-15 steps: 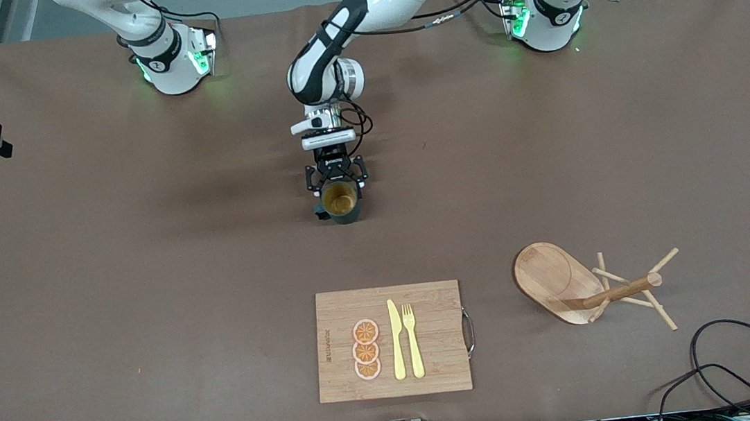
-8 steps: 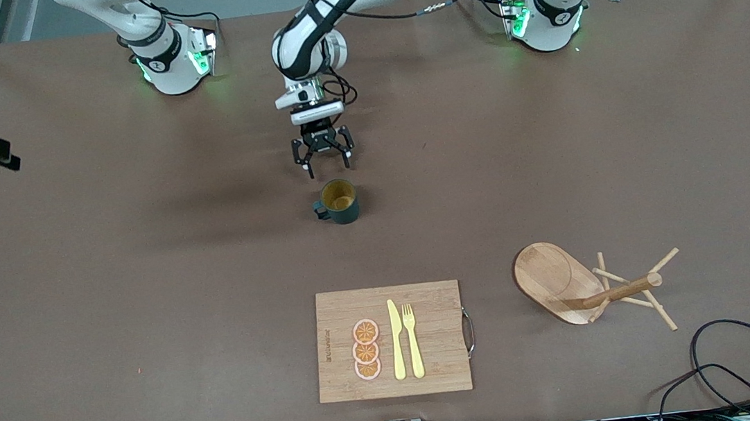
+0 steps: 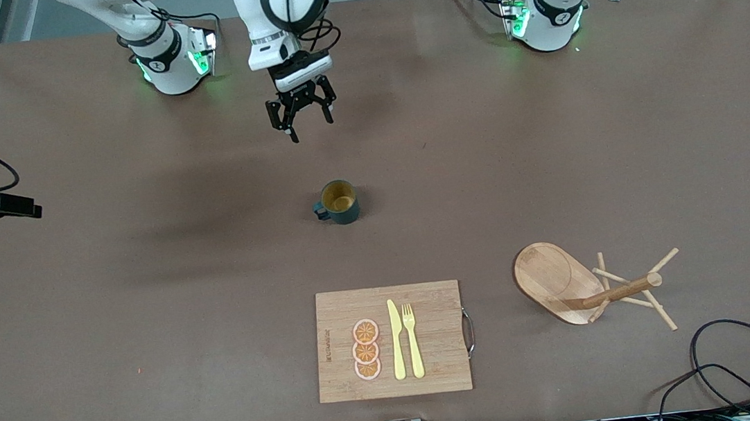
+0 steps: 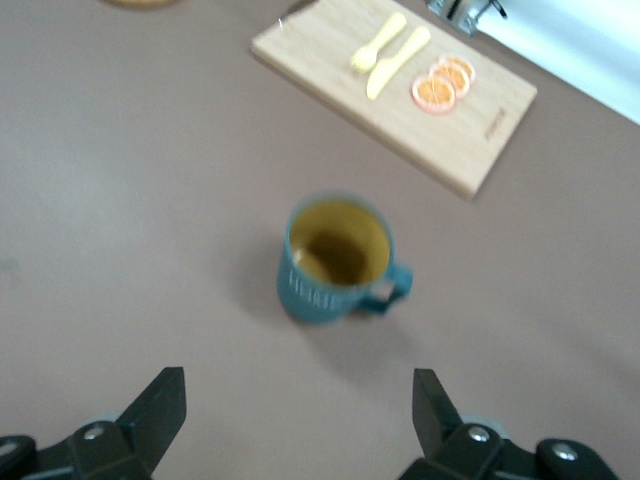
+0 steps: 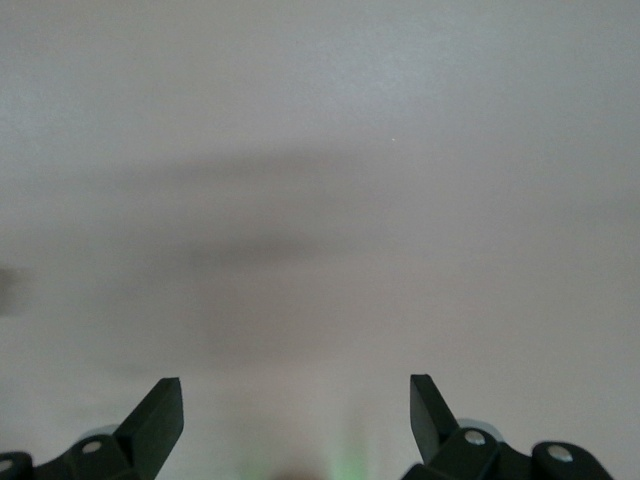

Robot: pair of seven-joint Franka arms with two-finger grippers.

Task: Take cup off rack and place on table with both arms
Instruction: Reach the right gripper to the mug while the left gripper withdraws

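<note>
The dark teal cup [image 3: 339,202] stands upright on the brown table [image 3: 147,297], handle toward the right arm's end; it also shows in the left wrist view [image 4: 335,262]. The wooden rack [image 3: 585,286] lies tipped on its side toward the left arm's end, nearer the front camera than the cup. My left gripper [image 3: 301,115] is open and empty, up over the table between the cup and the arm bases; its fingers [image 4: 160,405] show in the left wrist view. My right gripper [image 3: 23,208] is open and empty over bare table at the right arm's end.
A bamboo cutting board [image 3: 392,341] with a yellow knife, a fork and orange slices lies near the front edge; it also shows in the left wrist view [image 4: 480,120]. Black cables [image 3: 747,366] loop at the front corner at the left arm's end.
My left gripper stayed open and drew back up from the cup toward the arm bases. The cup stayed put. My right gripper shifted a little at the table's end.
</note>
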